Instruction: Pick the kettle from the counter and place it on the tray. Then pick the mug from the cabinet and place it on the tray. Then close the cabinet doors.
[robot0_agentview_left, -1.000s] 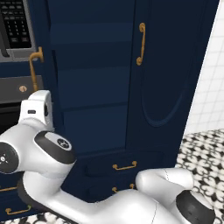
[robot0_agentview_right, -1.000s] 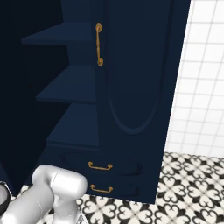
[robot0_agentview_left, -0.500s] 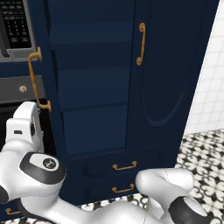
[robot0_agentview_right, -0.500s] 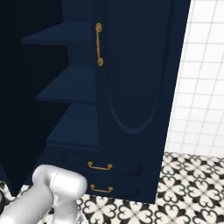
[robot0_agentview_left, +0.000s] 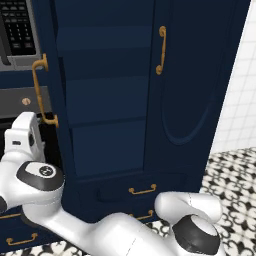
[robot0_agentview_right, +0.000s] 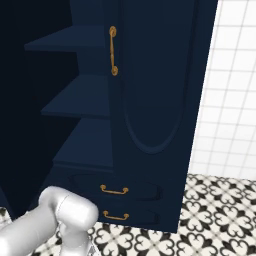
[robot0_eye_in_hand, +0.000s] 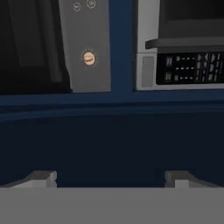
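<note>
You're at the last step: tall dark navy cabinet (robot0_agentview_right: 75, 100) shelves show bare, left arched-panel door (robot0_agentview_left: 47, 75) w/ gold handle swung open. Gripper (robot0_eye_in_hand: 109, 177) fingers wide apart, holding nothing. Close the left door.

The arm (robot0_agentview_left: 115, 232) is built of glossy white rounded segments joined by dark grey caps. A small white mark is carried on one cap (robot0_agentview_left: 41, 172). Two grey fingertips (robot0_eye_in_hand: 41, 178) are seen.

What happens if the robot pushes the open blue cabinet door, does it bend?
Probably not. The open door looks like a thick, solid panel, so it should swing as one stiff piece. It is tall, so it likely feels heavy. Its gold handle looks rigid too.
</note>
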